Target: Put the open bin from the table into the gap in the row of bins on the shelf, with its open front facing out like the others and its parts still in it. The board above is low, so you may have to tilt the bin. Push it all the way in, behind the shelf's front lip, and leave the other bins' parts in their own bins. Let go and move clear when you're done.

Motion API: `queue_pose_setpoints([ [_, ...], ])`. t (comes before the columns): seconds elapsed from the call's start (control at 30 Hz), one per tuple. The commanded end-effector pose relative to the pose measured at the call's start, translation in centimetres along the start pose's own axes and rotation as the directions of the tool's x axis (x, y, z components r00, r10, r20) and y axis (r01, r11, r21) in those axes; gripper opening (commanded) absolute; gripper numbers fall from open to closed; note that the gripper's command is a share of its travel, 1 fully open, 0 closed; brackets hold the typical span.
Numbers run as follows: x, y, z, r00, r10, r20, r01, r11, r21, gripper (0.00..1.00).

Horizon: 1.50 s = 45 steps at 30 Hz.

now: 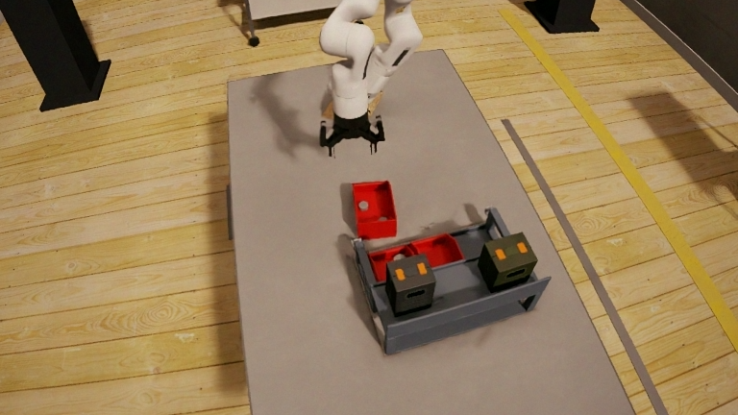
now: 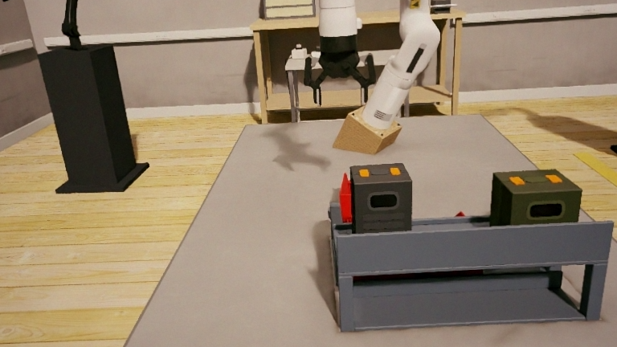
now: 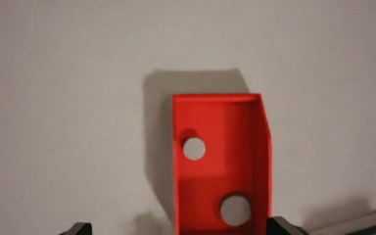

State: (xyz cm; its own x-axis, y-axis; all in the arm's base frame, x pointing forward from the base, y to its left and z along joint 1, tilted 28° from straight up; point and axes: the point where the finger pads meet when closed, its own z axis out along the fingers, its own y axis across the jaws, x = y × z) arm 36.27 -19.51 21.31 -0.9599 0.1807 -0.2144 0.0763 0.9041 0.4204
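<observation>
The red bin (image 1: 375,229) (image 2: 345,200) (image 3: 211,168) lies lengthwise toward the shelf (image 1: 462,323) (image 2: 473,247) (image 3: 364,231); its open front faces away.

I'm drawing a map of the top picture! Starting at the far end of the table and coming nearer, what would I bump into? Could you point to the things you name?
The open gripper (image 1: 353,150) (image 2: 341,97) → the loose red bin (image 1: 374,210) (image 3: 211,176) → the grey shelf (image 1: 446,322) (image 2: 473,246).

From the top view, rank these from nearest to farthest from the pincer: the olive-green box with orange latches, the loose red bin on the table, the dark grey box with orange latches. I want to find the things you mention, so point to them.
1. Loose red open bin (image 1: 375,229) (image 3: 211,188): on the table, before the shelf.
2. Dark grey box (image 1: 411,284) (image 2: 382,200): shelf top, left end.
3. Olive-green box (image 1: 507,261) (image 2: 536,197): shelf top, right end.
</observation>
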Motion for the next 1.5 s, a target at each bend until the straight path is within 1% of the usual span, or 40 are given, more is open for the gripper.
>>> queue_pose_setpoints([
  [0.0,0.0,-0.1,2.9,1.0,0.002,0.002,-0.002,1.0,0.002,1.0],
  [0.07,0.0,-0.1,5.1,1.0,0.002,0.002,-0.002,1.0,0.002,1.0],
  [0.47,0.0,-0.1,5.1,1.0,0.002,0.002,-0.002,1.0,0.002,1.0],
  [0.63,0.0,-0.1,9.5,1.0,0.002,0.002,-0.002,1.0,0.002,1.0],
  [1.03,0.0,-0.1,9.5,1.0,0.002,0.002,-0.002,1.0,0.002,1.0],
  [1.2,0.0,-0.1,8.5,1.0,0.002,0.002,-0.002,1.0,0.002,1.0],
  [1.47,0.0,-0.1,8.5,1.0,0.002,0.002,-0.002,1.0,0.002,1.0],
])
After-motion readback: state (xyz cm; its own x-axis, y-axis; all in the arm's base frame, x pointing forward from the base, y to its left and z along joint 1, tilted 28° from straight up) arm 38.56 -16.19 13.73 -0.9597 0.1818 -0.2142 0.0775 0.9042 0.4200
